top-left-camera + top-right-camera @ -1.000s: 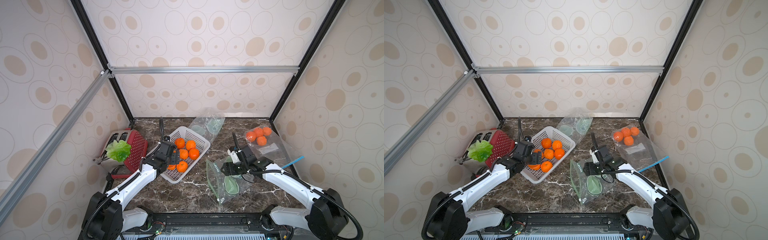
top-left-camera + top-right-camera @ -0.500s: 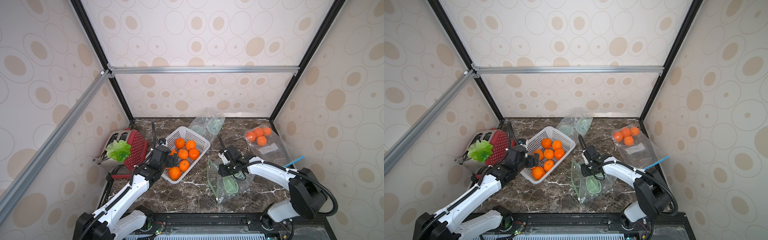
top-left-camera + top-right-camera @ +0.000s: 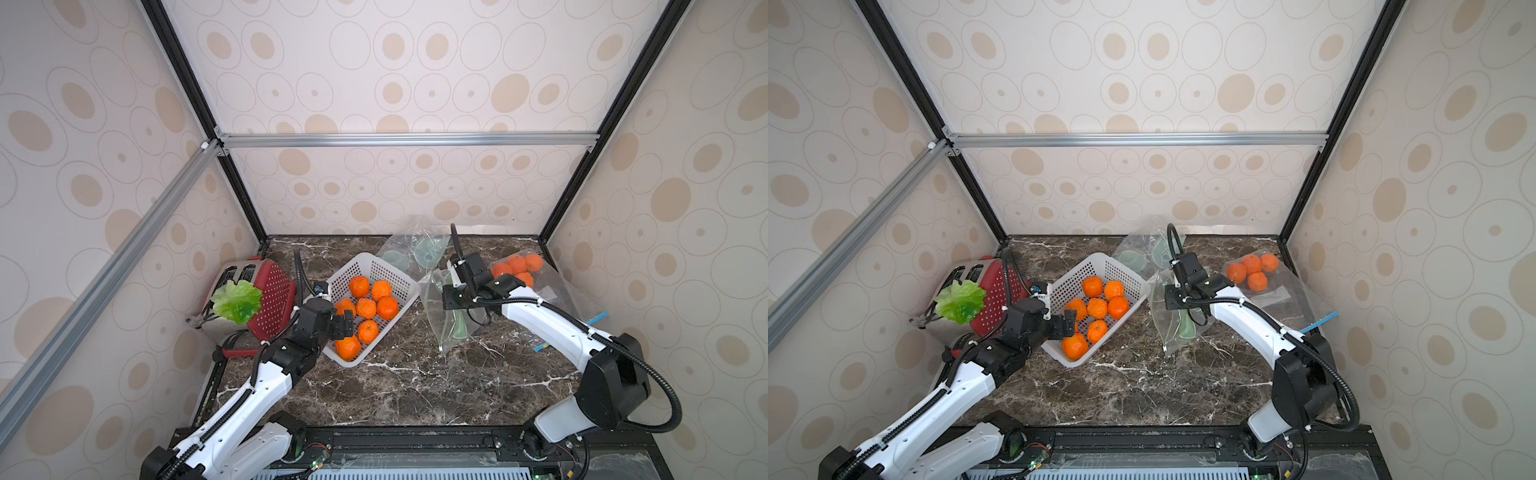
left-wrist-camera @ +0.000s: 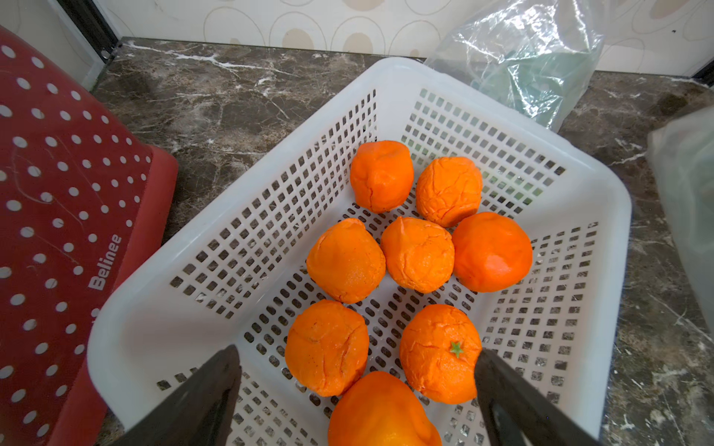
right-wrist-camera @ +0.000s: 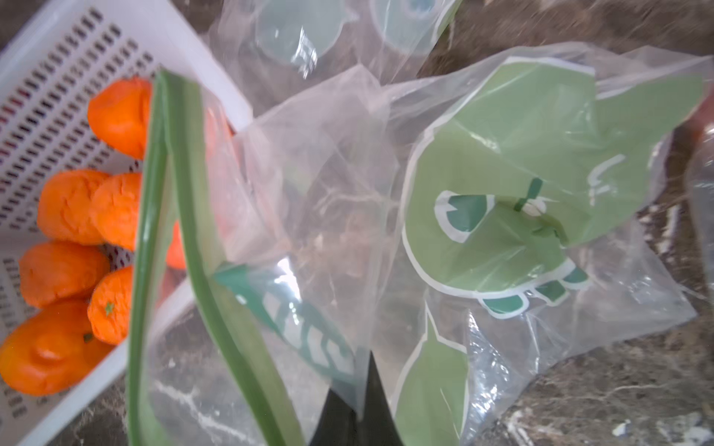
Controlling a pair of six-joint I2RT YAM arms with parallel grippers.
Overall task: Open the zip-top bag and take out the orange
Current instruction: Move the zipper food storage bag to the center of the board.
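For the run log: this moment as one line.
left gripper: open over basket of oranges | right gripper: shut on green-print bag | orange-filled bag: lying ungripped

Bare marble tabletop (image 3: pixel 415 386) lying open in front of white basket (image 3: pixel 386 268): wide room for passing. Red toaster (image 3: pixel 272 297) crowding basket's left side, leaving only narrow gap. Crumpled clear bag (image 3: pixel 415 251) sitting just behind basket. Zip-top bag (image 3: pixel 451 328) standing up just right of basket, blocking that lane. Oranges (image 3: pixel 365 307) covering basket floor; left gripper (image 4: pixel 357 353) hovering, jaws spread, over near corner.
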